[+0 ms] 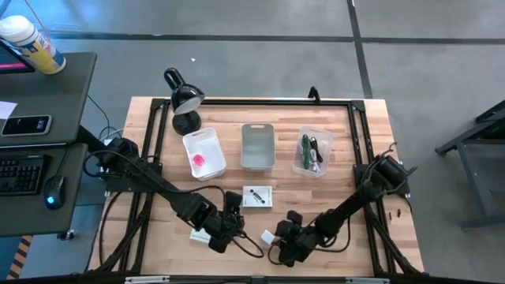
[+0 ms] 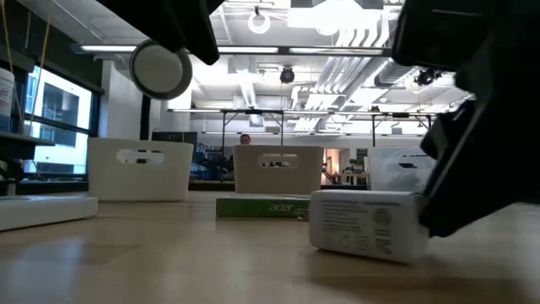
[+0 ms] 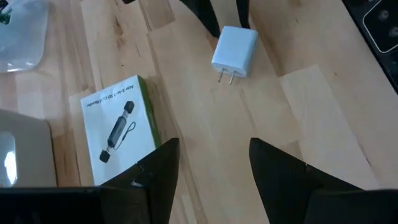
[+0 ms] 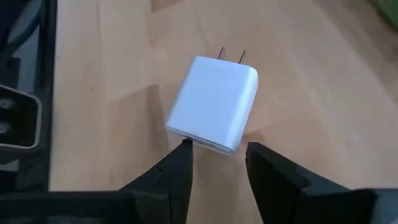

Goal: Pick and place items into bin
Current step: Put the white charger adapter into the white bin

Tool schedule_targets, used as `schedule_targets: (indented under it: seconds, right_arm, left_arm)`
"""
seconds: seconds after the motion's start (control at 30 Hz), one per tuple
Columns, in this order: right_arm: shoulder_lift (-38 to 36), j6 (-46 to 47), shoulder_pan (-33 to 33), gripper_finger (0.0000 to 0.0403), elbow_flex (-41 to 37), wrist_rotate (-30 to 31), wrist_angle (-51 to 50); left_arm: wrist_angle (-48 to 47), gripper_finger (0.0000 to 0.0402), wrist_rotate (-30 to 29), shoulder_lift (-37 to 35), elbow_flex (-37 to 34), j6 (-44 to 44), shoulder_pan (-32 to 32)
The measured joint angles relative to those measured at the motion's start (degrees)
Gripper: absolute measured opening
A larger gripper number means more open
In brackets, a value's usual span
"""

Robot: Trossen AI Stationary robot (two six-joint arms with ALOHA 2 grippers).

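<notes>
Overhead, a wooden table (image 1: 371, 237) fills the middle of the frame, with two dark arms reaching in from its left and right sides. Along the upper half of the table stand three bins in a row: a white bin (image 1: 203, 151) on the left holding a pink cube (image 1: 198, 161), a grey bin (image 1: 257, 146) in the middle, and a clear bin (image 1: 312, 151) on the right holding green, black and white items (image 1: 310, 151). Just below the grey bin lies a flat white packet (image 1: 258, 196) printed with a dark stick shape. A second packet (image 1: 198, 235) lies at lower left, partly under the left arm. The left gripper (image 1: 234, 223) hovers near the lower centre, its fingers (image 3: 158, 174) parted with only bare wood between them, and the printed packet (image 3: 118, 130) just beside them. The right gripper (image 1: 276, 242) sits low at the bottom centre, right against a white cube (image 1: 267, 237), a plug adapter with two prongs. In the right wrist view its fingers (image 4: 180, 165) are spread and reach the near edge of the cube (image 4: 214, 102), which lies flat on the wood; whether they grip it cannot be told. A black desk lamp (image 1: 184, 99) stands at the table's upper left corner.
</notes>
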Motion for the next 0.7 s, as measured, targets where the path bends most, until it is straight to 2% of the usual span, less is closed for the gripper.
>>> schedule_targets:
  seconds: [0.27, 0.47, 0.6, 0.7]
  right_arm:
    - [0.0, -4.4, -4.2, 0.0139, 0.0, 0.0, 2.4]
    - [0.0, -4.2, -6.7, 0.0139, 0.0, 0.0, 2.8]
    - [0.0, -3.6, -6.4, 0.0139, 0.0, -0.5, 3.6]
    - [-0.5, -2.8, -5.2, 0.0139, 0.0, -0.3, 3.4]
  left_arm:
    - [0.8, 0.0183, 0.8, -0.1, -4.8, -5.6, -1.5]
    - [2.2, 0.0186, 0.2, -0.1, -7.2, -7.9, -2.3]
    - [6.6, 0.0188, -1.4, -0.1, -7.3, -4.3, -2.0]
    - [11.7, 0.0189, -3.4, -0.1, -7.3, 1.9, -1.8]
